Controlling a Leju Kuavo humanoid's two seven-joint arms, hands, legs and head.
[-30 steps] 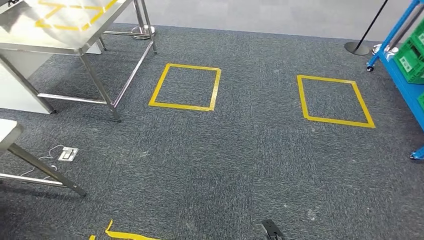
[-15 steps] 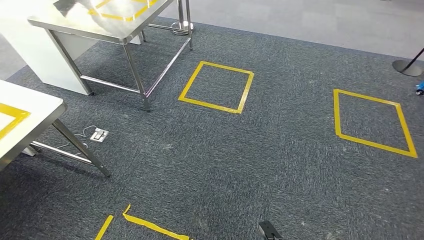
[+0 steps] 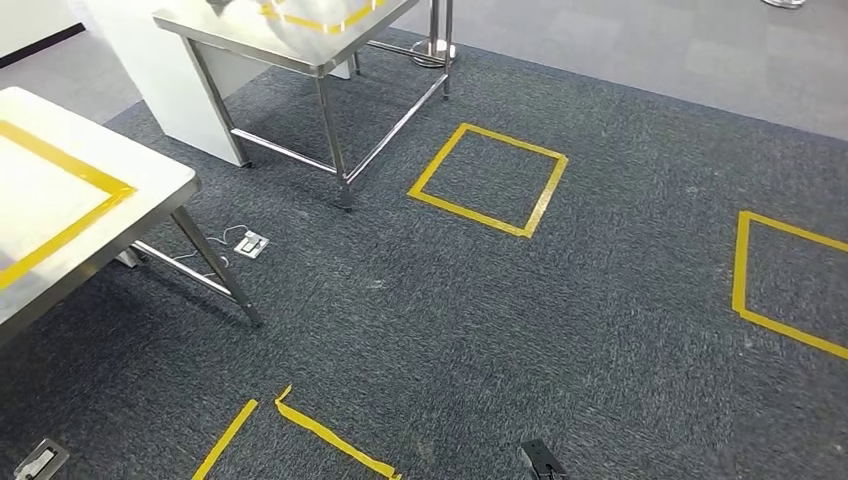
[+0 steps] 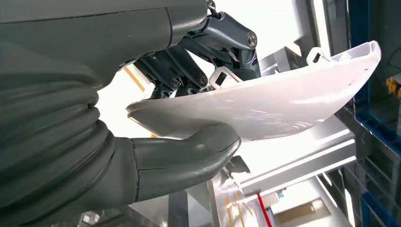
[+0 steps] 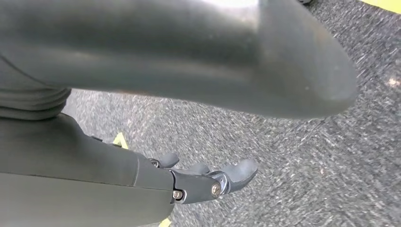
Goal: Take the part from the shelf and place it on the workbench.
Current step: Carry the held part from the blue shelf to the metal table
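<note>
In the left wrist view my left hand (image 4: 189, 94) grips a long, curved white plastic part (image 4: 265, 106), thumb on one face and dark fingers on the other. A white workbench (image 3: 60, 215) with a yellow tape outline sits at the left of the head view. In the right wrist view my right hand (image 5: 208, 179) hangs above the grey carpet with nothing in it, its fingers extended and slightly apart.
A second steel table (image 3: 290, 30) stands at the upper left. Yellow tape squares (image 3: 488, 180) mark the grey carpet, with another (image 3: 790, 285) at the right edge. A small floor socket with a cable (image 3: 250, 243) lies by the workbench leg.
The whole head picture has shifted right: the camera has turned left. The workbench has come further into view, and the blue shelf has left the right edge.
</note>
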